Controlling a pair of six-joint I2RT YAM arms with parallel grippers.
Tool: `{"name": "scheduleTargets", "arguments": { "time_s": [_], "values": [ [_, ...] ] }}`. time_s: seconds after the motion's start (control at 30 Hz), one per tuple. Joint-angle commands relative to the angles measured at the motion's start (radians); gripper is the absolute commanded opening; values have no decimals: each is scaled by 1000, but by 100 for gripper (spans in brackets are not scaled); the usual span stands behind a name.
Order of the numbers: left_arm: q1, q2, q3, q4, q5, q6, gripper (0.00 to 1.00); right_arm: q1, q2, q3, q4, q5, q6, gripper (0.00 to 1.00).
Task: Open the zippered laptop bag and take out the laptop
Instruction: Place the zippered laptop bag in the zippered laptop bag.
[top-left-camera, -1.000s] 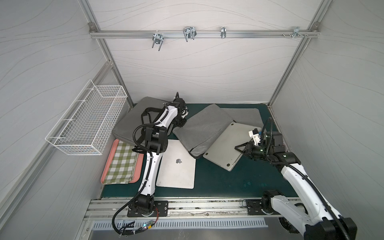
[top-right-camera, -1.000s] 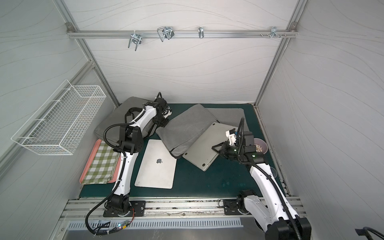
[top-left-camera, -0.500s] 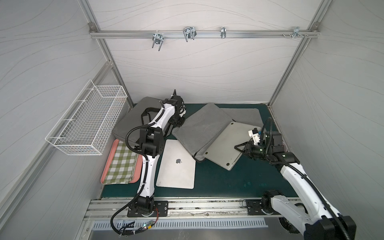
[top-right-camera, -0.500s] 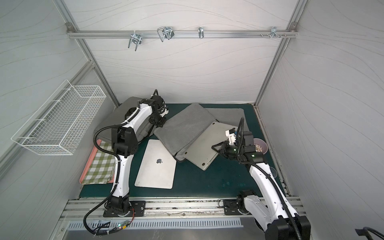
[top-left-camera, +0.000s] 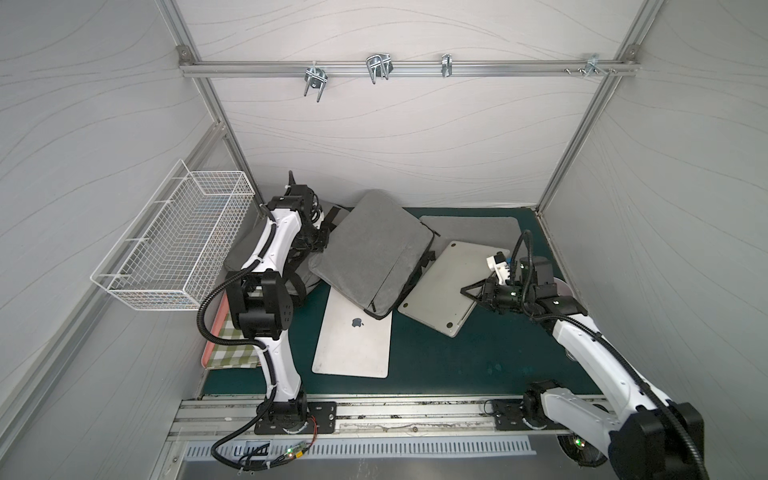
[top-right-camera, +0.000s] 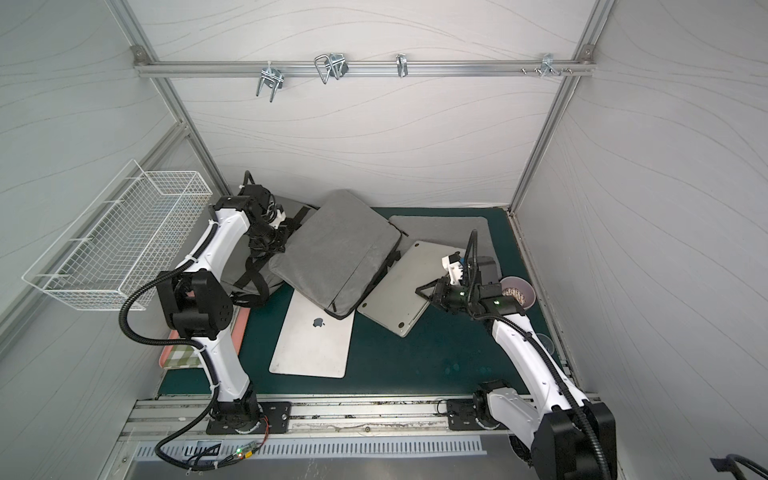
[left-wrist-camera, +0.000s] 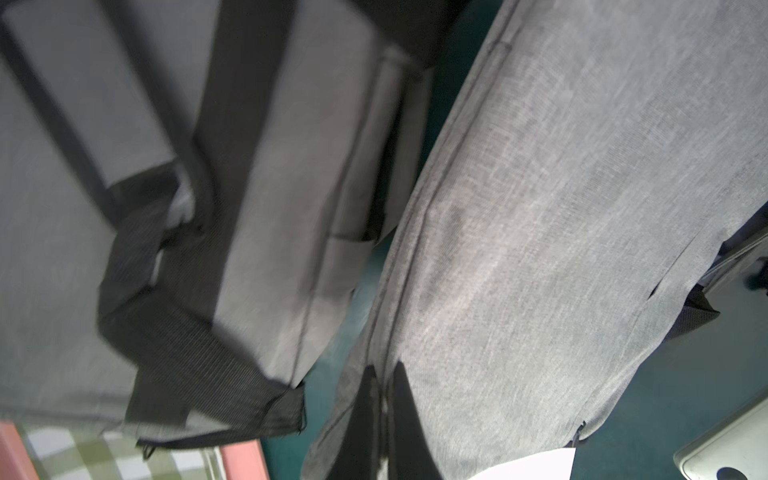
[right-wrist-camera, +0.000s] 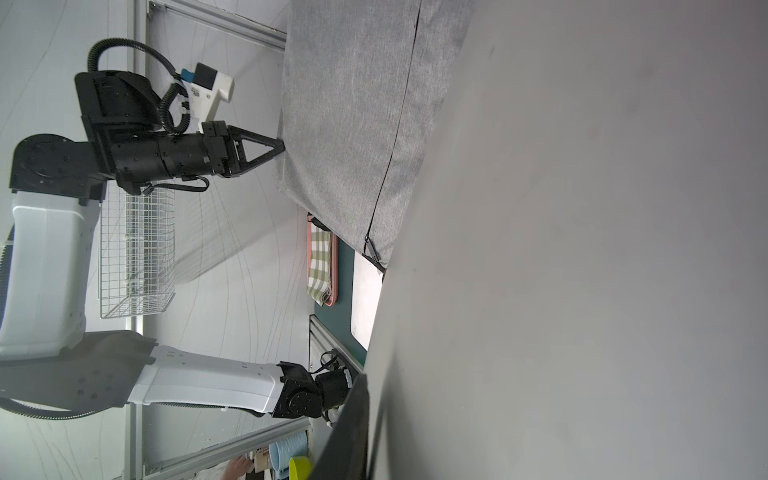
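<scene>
Green mat (top-left-camera: 436, 353); left gripper (right-wrist-camera: 281, 146) pinches laptop bag (top-left-camera: 374, 249) (edge).

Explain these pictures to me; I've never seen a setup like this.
These are two white robot arms, each ending in a two-fingered gripper. Two pictures look down on the whole bench from above. The other two come from cameras on the arms' wrists.

On the green mat lie:
- a grey laptop bag
- a silver laptop, upside down and fully out of the bag
- a second laptop, logo up and partly under the bag
- a strapped grey bag

The left gripper is pinched shut on the edge of the grey laptop bag. The right gripper is clamped on the edge of the silver laptop.
</scene>
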Motion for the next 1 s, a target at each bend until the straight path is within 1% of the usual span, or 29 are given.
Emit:
{"name": "scheduleTargets", "arguments": {
  "time_s": [0.0,0.13,0.27,0.37,0.5,0.53,0.63,0.77,0.87,0.9,0.97],
  "values": [
    [42,-64,-27,67,-47,-44,0,10,-12,70,168,-78,-26,0],
    [66,-81,-26,82,-220,-45,0,16,-9,68,178,-74,-22,0],
    [66,-77,-10,82,-424,-46,0,21,-12,57,188,-68,-17,0],
    [66,-80,-10,108,-551,-41,0,22,-12,53,191,-67,-17,0],
    [66,-75,-10,159,-749,2,0,25,-9,47,197,-68,-17,0],
    [66,-70,18,172,-802,19,0,26,-9,46,199,-68,-15,0],
    [68,-48,17,215,-929,59,0,29,-9,37,209,-67,-10,0],
    [68,-23,10,287,-1048,96,0,33,-14,18,224,-63,2,0],
    [68,8,1,350,-1101,145,0,39,-15,7,229,-59,4,0],
    [68,18,-33,371,-1113,162,0,39,-16,6,233,-59,6,0],
    [68,40,-58,409,-1149,193,0,39,-16,5,234,-58,8,0]
  ]
}}
